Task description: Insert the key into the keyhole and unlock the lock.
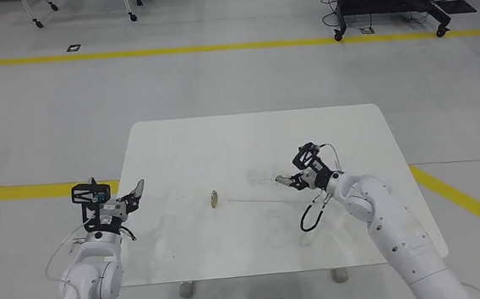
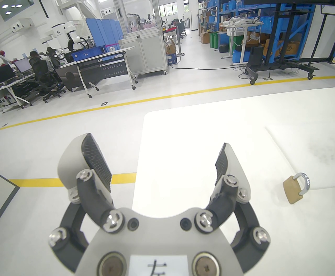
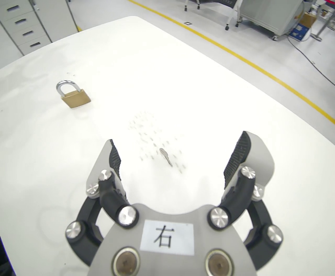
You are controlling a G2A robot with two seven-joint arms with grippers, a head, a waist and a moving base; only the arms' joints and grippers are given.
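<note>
A small brass padlock [image 1: 214, 199] with a silver shackle stands near the middle of the white table [image 1: 222, 142]. In the left wrist view the padlock [image 2: 295, 189] stands upright, well off from my open left gripper [image 2: 157, 146], which hovers over the table's left edge [image 1: 132, 199]. A small silver key [image 3: 165, 156] lies flat on a scuffed patch of the table. It is just ahead of my right gripper [image 3: 179, 146] and between its spread fingers. The right gripper [image 1: 291, 178] is open, low over the table, to the right of the padlock [image 3: 73, 95].
Yellow floor lines run beside and behind the table. Carts and racks on wheels [image 1: 389, 2] stand on the floor far behind it.
</note>
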